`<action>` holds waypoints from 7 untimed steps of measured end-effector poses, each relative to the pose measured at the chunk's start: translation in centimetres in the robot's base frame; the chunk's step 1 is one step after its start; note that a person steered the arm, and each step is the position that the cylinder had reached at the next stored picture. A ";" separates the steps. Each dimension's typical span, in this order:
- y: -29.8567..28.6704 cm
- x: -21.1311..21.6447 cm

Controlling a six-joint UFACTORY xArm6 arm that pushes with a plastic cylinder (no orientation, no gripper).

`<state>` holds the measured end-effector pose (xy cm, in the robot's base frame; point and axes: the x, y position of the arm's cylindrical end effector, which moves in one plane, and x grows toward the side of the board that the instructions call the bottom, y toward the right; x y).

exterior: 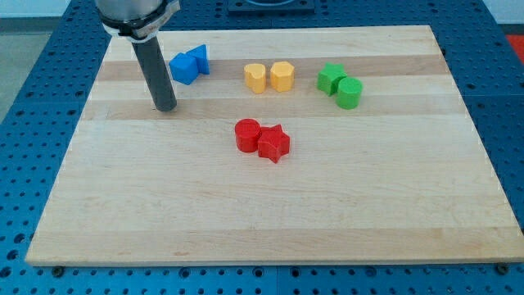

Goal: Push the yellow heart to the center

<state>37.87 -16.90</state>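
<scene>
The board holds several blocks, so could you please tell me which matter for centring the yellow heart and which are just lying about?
Job: yellow heart; my tip; board.
Lying about: yellow hexagon; blue blocks; green blocks; red cylinder; red star.

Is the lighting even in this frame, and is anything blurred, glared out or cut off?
Camera view: soft, even light on the wooden board, only faint shadows beside the red blocks and my tip; no strong glare; the yellow blocks, green blocks and blue blocks look sharp; the rod's upper part is cut off at the view's top.
</scene>
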 end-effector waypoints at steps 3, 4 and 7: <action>-0.1 0.0; -0.2 0.0; 0.9 -0.5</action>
<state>37.39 -16.04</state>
